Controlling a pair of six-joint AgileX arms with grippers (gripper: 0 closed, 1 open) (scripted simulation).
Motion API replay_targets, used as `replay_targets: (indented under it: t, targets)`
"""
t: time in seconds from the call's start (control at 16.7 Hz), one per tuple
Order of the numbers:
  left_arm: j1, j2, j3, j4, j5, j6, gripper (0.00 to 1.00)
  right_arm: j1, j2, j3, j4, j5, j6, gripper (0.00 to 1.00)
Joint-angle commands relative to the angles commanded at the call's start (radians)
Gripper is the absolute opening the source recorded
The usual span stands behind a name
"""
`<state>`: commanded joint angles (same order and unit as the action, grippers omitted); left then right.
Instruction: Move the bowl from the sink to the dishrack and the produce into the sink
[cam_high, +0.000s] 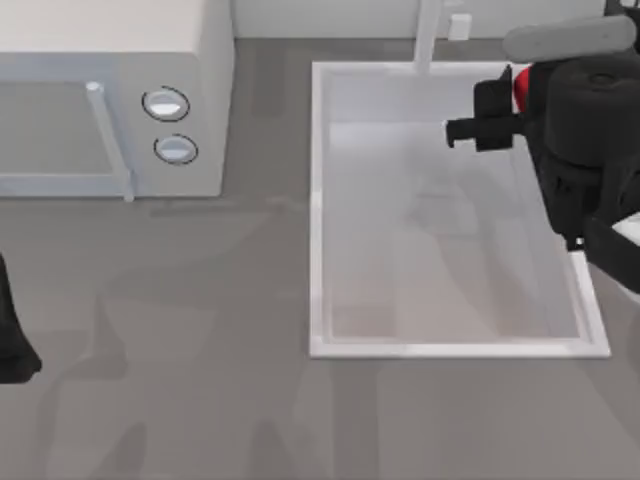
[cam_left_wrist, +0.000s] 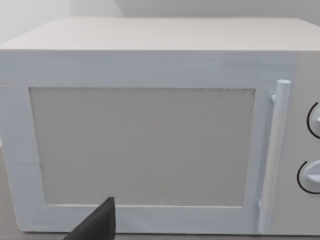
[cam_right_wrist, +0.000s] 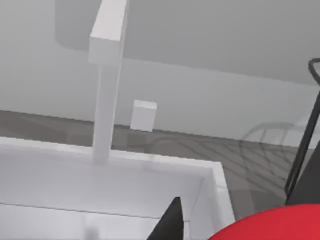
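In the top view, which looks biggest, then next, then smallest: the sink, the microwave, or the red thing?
1. Sink, largest.
2. Microwave, though the picture's edge cuts it off.
3. Red produce, smallest; the right gripper hides most of it.

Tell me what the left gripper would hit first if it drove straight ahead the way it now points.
Most likely the microwave: the left wrist view faces its closed door squarely, with nothing visible in between. How far off it stands is unclear.

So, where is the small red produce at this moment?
The small bright red rounded produce is at the right end effector, over the far right corner of the large white rectangular sink, near the white faucet.
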<state>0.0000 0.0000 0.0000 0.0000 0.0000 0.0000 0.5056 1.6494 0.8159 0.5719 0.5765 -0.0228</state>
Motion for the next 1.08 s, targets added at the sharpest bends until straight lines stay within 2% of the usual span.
replay_targets:
  t: [0.3,0.84,1.08]
  targets:
    - [0.000,0.000,0.000,0.000,0.000,0.000,1.00,0.128,-0.035,-0.087,0.273,0.091,0.040,0.00]
    - [0.000,0.000,0.000,0.000,0.000,0.000,1.00,0.141,-0.029,-0.110,0.320,0.098,0.041,0.00]
    - [0.000,0.000,0.000,0.000,0.000,0.000,1.00,0.141,0.118,-0.126,0.472,0.110,0.043,0.00]
